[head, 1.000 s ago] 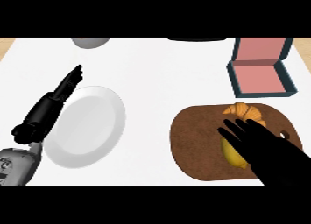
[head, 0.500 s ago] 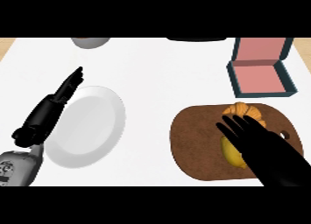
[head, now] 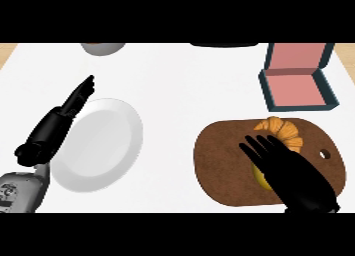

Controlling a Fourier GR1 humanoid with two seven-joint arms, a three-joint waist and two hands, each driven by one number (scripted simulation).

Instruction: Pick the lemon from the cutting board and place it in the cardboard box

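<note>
On the brown round cutting board (head: 224,165) at the lower right lies a yellow lemon (head: 260,176), mostly hidden under my right hand (head: 291,172). That hand hovers flat over it with fingers straight and spread, pointing away from me. Just beyond the fingertips sits an orange croissant (head: 279,130) on the board's far edge. The box (head: 298,90), dark teal outside and pink inside, stands open beyond the board at the upper right. My left hand (head: 69,107) rests at the left beside the plate, fingers straight and pointing up the counter.
A white plate (head: 99,145) lies at the left, next to my left forearm. A grey bowl (head: 102,48) and a dark object (head: 224,45) sit at the counter's far edge. The board has a small hole (head: 326,154) near its right rim.
My right hand has crept slightly forward and left over the lemon, covering more of it. The left hand has stayed put.
</note>
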